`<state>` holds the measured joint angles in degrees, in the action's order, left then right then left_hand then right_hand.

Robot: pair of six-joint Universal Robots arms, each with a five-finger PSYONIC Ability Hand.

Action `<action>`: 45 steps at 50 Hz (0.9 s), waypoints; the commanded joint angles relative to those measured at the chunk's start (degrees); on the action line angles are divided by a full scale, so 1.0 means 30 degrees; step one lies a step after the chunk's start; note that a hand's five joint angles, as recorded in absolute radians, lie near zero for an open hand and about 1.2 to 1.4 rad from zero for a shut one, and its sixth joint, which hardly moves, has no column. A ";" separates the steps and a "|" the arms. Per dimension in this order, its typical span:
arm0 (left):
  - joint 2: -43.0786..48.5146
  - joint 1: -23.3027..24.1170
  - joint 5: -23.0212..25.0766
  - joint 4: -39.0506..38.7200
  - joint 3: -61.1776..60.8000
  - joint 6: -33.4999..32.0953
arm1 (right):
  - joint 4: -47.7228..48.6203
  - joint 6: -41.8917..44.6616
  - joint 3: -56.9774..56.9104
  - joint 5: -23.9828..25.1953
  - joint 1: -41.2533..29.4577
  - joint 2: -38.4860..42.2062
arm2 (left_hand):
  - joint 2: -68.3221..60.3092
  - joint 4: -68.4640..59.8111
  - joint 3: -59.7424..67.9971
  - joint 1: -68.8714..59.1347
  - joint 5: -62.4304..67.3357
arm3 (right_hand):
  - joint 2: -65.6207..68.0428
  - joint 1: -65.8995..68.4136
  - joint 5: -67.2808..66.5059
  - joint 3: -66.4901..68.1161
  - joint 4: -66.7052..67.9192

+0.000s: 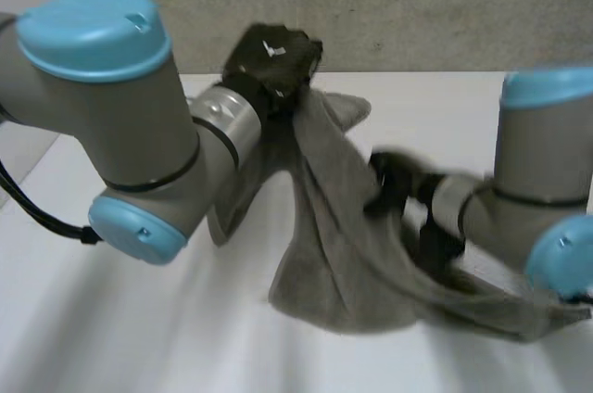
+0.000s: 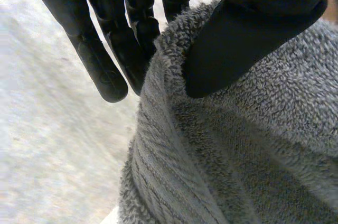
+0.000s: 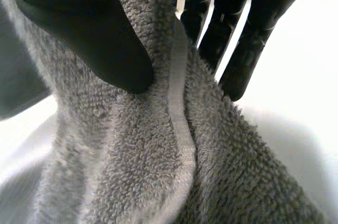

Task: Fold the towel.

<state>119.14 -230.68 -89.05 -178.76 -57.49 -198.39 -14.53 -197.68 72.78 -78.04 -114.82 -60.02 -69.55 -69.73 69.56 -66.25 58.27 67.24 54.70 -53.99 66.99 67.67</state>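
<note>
Left hand is raised off the bench and has the towel by its highest part. In the left wrist view its thumb presses the pile against straight fingers, with only a narrow margin of cloth under the thumb. Lower down, the right hand has its thumb on one face of the towel and its fingers behind it, just beside the flat hem band. Both hands are therefore closed on the cloth in a pinch, not a wrap.

Towel position: it hangs in a slanted drape from the left hand. Its lower part is bunched on the bench between the arms, and one tail runs out under the right forearm.

Risks as I judge them:
- The left pinch looks shallow. If I spread the hands to tension the cloth, the edge could creep out from under the thumb and drop.
- The tail under the right forearm may drag or snag as that arm moves, pulling the cloth skew.
- The bunched lower part could trap a crease, so any fold laid down now would land uneven.
- The folds hide whether either hand has a true corner or only mid-edge. If it is mid-edge, the halves will probably not line up.
</note>
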 commanded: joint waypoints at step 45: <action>-0.5818 -0.1563 -0.5004 0.0523 -1.2449 0.1297 | 0.2409 1.6147 0.2277 -0.1850 -0.4003 0.0499 | 1.9106 1.9167 -1.9109 1.8007 -1.8679 | 0.4252 0.8435 -0.5335 0.4336 0.4110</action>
<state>106.18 -236.23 -104.69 -179.07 -98.84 -194.78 -7.75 -149.28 74.52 -84.24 -126.65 -54.77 -15.82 -15.99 15.81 -15.91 5.92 67.24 54.70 -55.89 68.07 68.30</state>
